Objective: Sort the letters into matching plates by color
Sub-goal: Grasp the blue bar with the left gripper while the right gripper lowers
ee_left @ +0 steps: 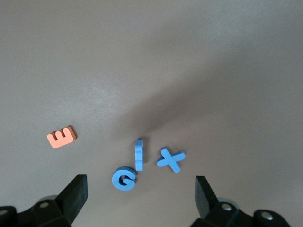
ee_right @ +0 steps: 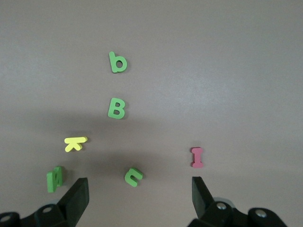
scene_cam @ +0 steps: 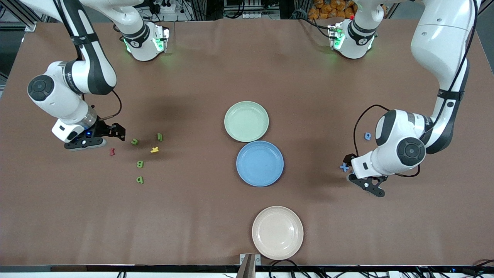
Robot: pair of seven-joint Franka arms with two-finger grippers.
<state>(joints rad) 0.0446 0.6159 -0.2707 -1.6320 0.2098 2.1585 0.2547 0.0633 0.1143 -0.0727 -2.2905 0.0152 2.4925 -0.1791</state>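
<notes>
The mint green plate [scene_cam: 246,121] and the blue plate [scene_cam: 259,163] lie empty mid-table. Four green letters [scene_cam: 134,141] [scene_cam: 159,136] [scene_cam: 140,164] [scene_cam: 140,180] lie toward the right arm's end. My right gripper [scene_cam: 115,132] is open and low beside them; its wrist view shows its open fingers either side of a green letter [ee_right: 133,176]. My left gripper [scene_cam: 357,173] is open, low over blue letters: an X [scene_cam: 344,167], a G [ee_left: 124,178] and an I [ee_left: 138,154]. Another blue letter [scene_cam: 367,136] lies by the left arm.
A cream-beige plate [scene_cam: 277,232] lies near the front edge. A yellow K [scene_cam: 154,150] and a red I [scene_cam: 112,151] lie among the green letters. An orange E [ee_left: 62,137] lies near the blue ones.
</notes>
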